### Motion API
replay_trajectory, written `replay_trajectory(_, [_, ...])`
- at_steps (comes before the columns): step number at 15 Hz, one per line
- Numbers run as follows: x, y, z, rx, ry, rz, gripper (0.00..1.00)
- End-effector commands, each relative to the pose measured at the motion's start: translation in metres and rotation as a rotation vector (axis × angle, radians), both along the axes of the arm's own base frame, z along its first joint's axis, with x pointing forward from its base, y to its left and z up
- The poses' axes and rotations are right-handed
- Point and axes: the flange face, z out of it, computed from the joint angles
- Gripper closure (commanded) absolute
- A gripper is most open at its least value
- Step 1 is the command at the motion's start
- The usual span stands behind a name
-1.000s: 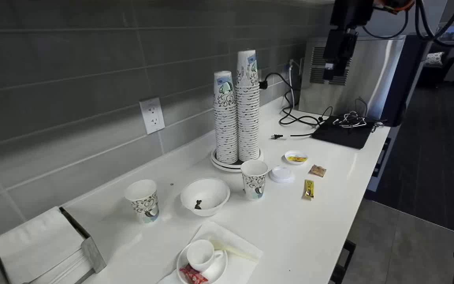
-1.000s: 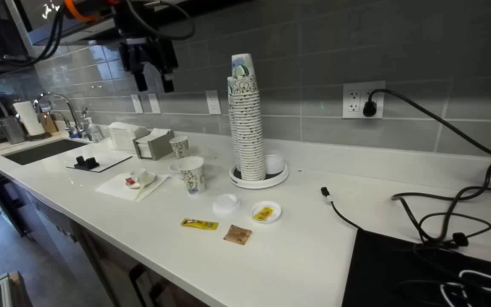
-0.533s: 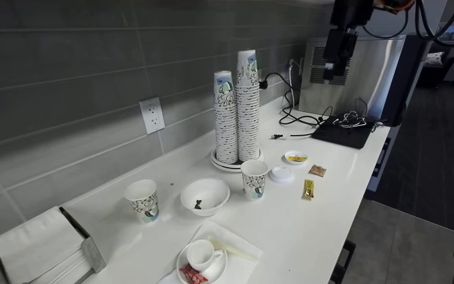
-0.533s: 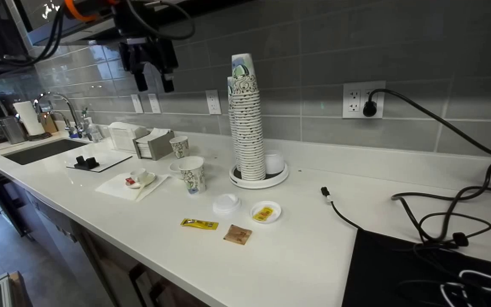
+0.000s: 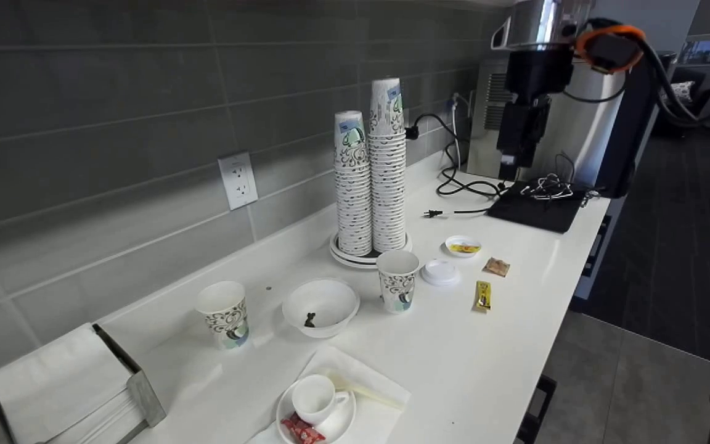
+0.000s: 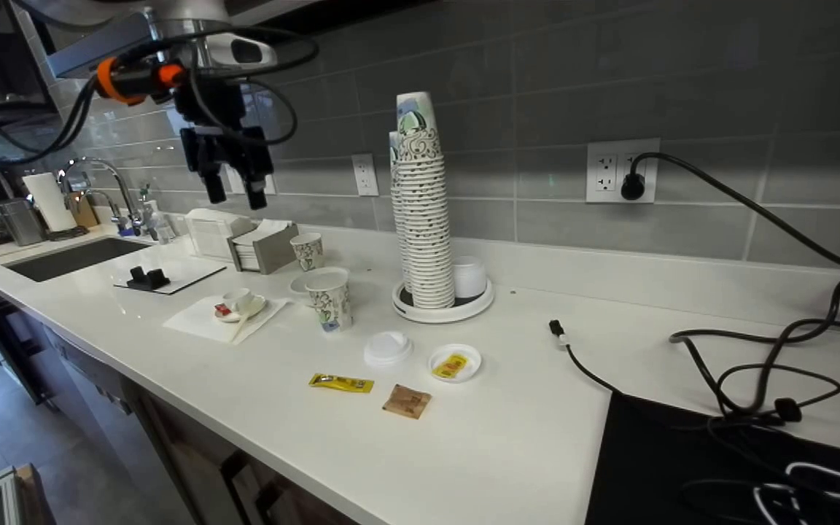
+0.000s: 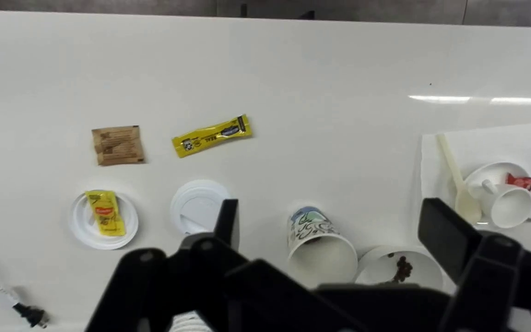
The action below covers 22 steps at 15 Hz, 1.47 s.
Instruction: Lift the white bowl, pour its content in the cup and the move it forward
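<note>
Its two fingers (image 7: pixel 447 235) spread wide apart, the black gripper (image 6: pixel 236 195) hangs high over a white counter (image 5: pixel 447 357) in both exterior views. We find the white bowl (image 5: pixel 330 299) sitting upright on that counter, lower than the gripper and well apart from it. Seen from the wrist, the bowl lies low in view, between the fingers and closer to the one at the right of that view, with part of it hidden behind the gripper's body. How squarely the gripper stands above it, we find hard to judge from these angles. Inside the bowl we see a dark reddish cluster (image 7: pixel 403 268).

Just beside the bowl stands a patterned paper cup (image 5: pixel 397 283), upright and wide-rimmed, a strip of counter showing between the two in an exterior view; from the wrist, it falls near the middle of the space between the fingers. On the bowl's opposite side stands another patterned cup (image 5: pixel 224 314), also upright. A white lid (image 5: pixel 440 272) lies near the first cup, and two tall stacks of cups (image 5: pixel 387 185) rise from a round tray (image 5: pixel 355 264) close by. On a napkin (image 5: pixel 372 425) we see a saucer (image 5: pixel 339 422) bearing a white mug (image 5: pixel 314 398) and a red wrapper (image 5: pixel 301 428).
</note>
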Motion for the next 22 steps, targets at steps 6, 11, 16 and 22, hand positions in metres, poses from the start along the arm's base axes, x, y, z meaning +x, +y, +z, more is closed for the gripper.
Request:
replay_trajectory(6, [-0.036,0.111,-0.092,0.112,-0.116,-0.254,0.00])
replay_trajectory(11, [-0.021,0.207,-0.114,0.103,-0.223,-0.312,0.00])
replay_trajectory(16, [0.006,0.241,-0.108,-0.002,-0.385,-0.359,0.00])
replay_trajectory(22, [0.020,0.254,-0.120,-0.067,-0.396,-0.301,0.00])
